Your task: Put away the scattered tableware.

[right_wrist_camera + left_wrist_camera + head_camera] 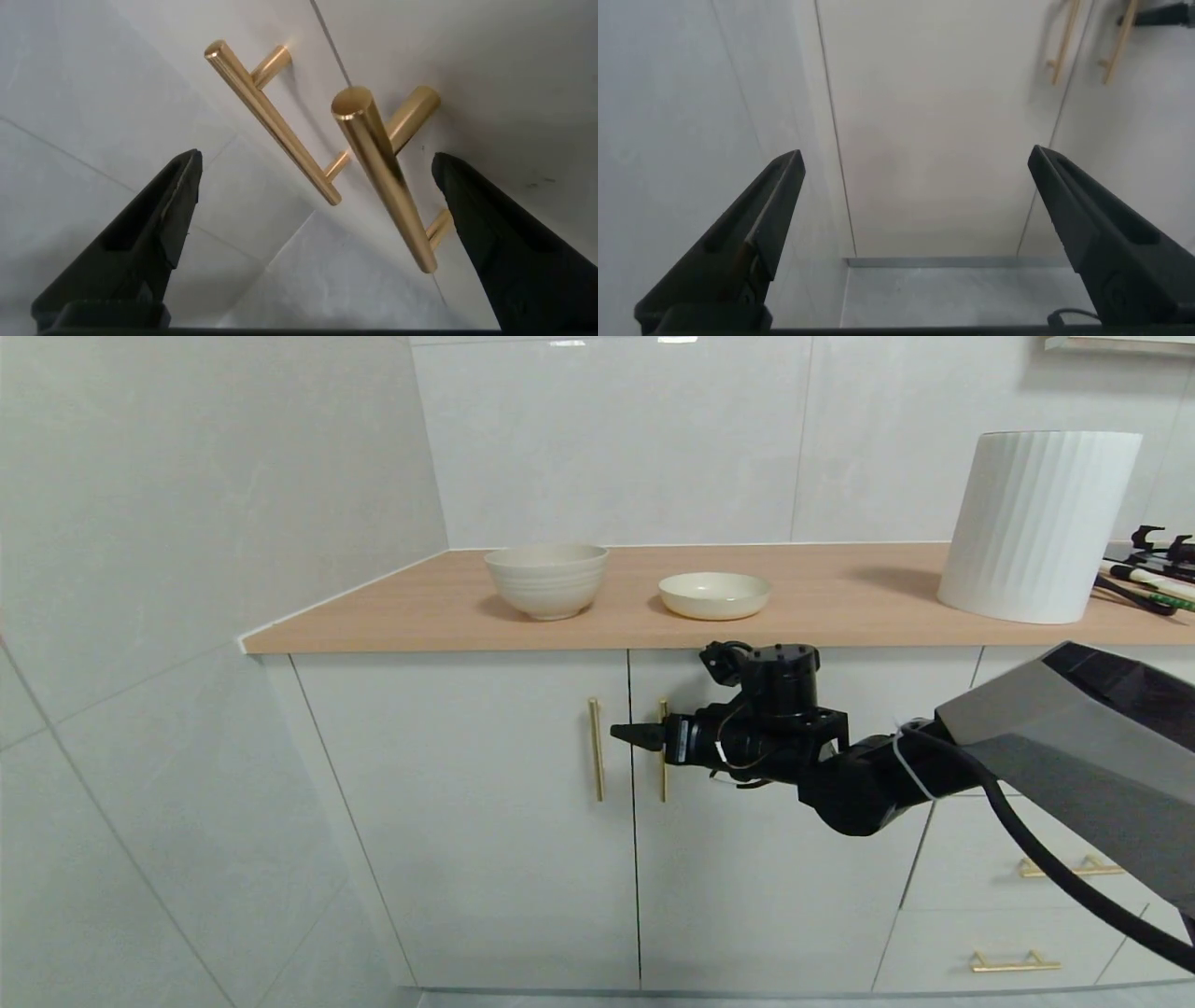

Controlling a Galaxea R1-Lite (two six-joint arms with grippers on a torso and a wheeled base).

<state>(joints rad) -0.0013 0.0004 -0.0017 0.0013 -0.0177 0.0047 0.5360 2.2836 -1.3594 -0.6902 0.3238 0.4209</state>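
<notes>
In front of the white cabinet doors, hovering right gripper beside the gold handles, holding it and left gripper spread wide, eyeing bowl and dish above the handles: probably rigid, slick, breakable, best pinched at rim.

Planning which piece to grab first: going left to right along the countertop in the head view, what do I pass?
Deep bowl → shallow dish → tall white ribbed container → dark tools and pens at the right edge.
</notes>
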